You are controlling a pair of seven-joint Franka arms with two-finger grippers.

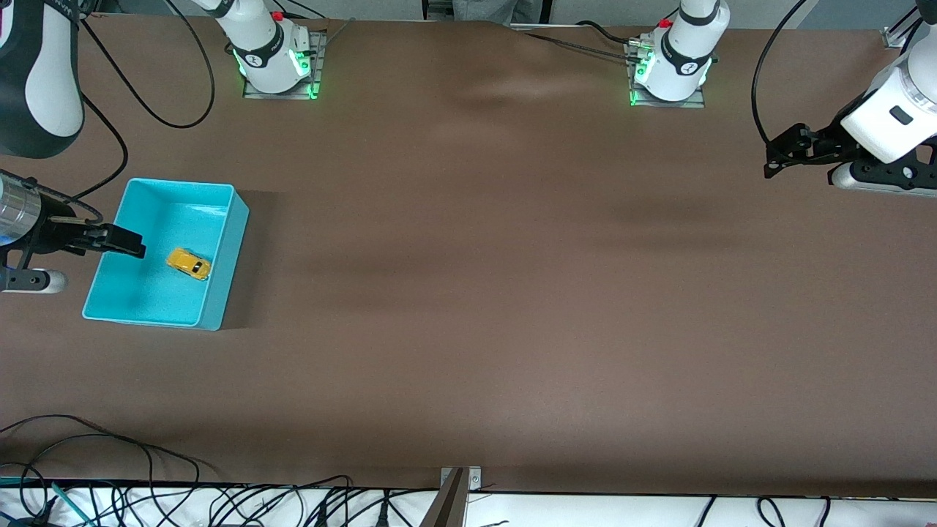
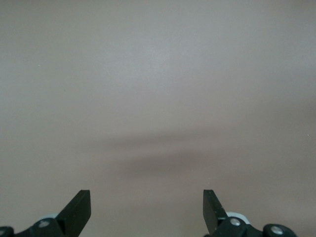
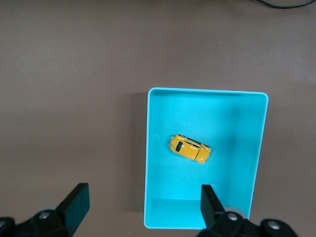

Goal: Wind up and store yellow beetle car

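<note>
The yellow beetle car lies inside the turquoise bin, on its floor near the middle. It is a tiny rounded toy with dark windows. My right gripper hangs open over the bin's rim, on the side toward the right arm's end of the table, holding nothing. It is apart from the car. My left gripper waits open above bare brown table at the left arm's end, with nothing between its fingers.
The two arm bases stand along the table's edge farthest from the front camera. Black cables trail along the edge nearest that camera, beside a small metal bracket. Brown tabletop spreads between the bin and the left gripper.
</note>
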